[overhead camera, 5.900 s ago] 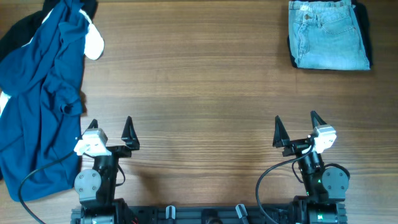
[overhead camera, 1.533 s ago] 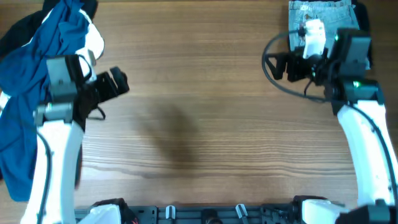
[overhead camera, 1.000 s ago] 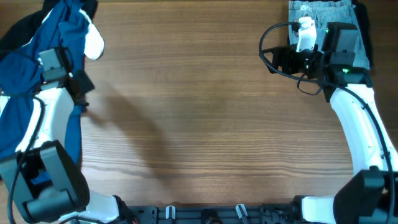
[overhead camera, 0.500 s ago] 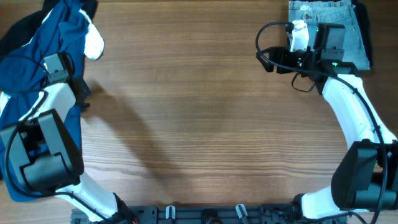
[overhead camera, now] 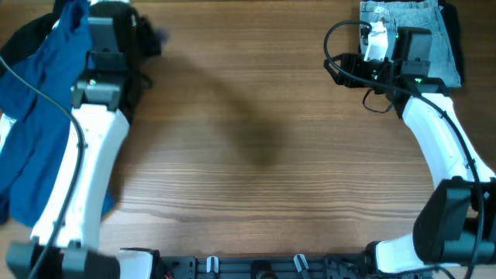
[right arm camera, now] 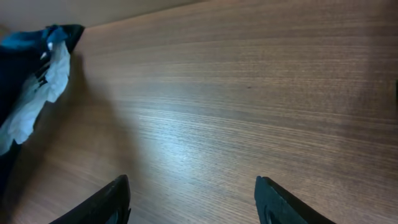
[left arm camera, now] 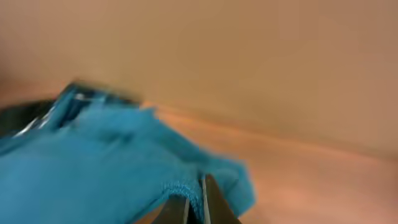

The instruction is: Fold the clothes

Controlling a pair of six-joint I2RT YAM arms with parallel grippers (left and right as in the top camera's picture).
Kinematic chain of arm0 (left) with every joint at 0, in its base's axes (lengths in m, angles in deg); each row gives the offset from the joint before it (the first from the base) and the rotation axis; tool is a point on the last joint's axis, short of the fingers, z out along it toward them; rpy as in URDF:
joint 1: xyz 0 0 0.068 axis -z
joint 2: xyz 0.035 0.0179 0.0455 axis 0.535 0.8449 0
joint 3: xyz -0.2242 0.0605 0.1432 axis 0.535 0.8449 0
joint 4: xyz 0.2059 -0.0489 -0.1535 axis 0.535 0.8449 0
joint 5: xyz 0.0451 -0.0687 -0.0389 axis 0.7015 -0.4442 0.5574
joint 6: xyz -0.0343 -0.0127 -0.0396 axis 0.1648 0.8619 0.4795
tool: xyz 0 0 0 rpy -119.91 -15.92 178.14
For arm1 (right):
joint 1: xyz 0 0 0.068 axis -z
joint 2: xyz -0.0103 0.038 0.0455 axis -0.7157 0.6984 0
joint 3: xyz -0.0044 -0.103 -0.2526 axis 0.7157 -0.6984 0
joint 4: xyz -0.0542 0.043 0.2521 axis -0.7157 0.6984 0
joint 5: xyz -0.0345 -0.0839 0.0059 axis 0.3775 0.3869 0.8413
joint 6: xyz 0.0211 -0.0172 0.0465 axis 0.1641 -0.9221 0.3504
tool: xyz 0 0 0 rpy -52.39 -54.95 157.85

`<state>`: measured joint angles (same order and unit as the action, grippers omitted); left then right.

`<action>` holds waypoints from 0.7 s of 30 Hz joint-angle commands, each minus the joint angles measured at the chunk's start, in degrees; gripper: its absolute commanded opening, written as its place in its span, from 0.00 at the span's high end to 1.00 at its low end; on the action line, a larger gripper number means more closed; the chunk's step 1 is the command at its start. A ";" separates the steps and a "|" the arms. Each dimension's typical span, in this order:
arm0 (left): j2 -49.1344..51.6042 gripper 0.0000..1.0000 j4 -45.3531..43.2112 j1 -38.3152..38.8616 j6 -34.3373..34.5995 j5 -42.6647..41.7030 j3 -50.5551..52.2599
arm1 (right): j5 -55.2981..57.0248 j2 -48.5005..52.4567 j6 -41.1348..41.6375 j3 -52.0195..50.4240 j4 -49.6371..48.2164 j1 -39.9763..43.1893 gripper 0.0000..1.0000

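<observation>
The navy-blue shirt [overhead camera: 35, 116] lies crumpled along the table's left edge. My left gripper [overhead camera: 151, 37] is at the far left, beside the top of the pile. The left wrist view is blurred, but it shows the left gripper [left arm camera: 196, 200] shut on a fold of the blue shirt [left arm camera: 93, 162]. My right gripper [overhead camera: 339, 71] hovers at the far right, just left of the jeans. In its wrist view the right gripper [right arm camera: 196, 202] is open over bare wood, holding nothing. A white top with black print [right arm camera: 37, 81] shows far off at the left.
Folded light-blue jeans [overhead camera: 411, 43] lie at the far right corner, partly under my right wrist. Bare wooden table [overhead camera: 256, 139] stretches between the two arms. My left arm [overhead camera: 85, 170] lies along the shirt's right side.
My left gripper has closed on the shirt's edge and moved toward the far side. The right arm has moved toward the far side, up to the jeans; its jaws have narrowed somewhat.
</observation>
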<state>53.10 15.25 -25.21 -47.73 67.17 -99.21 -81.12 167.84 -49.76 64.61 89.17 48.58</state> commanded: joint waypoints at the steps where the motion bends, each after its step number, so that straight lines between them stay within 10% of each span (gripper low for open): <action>1: -1.79 0.96 -6.80 5.62 7.15 -6.56 -1.18 | -1.55 -7.41 1.25 1.03 1.11 1.95 0.36; 14: 10.08 0.96 -42.69 16.39 19.21 -11.15 -1.81 | -5.16 -13.97 -1.64 1.01 11.10 8.22 0.34; 21: 10.05 0.96 -44.98 17.75 24.02 -11.37 -12.02 | -12.24 -12.81 -3.91 0.98 9.14 3.52 0.30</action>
<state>64.55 -28.47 -8.99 -25.53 56.92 -105.03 -89.25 154.24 -51.25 64.82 100.03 55.33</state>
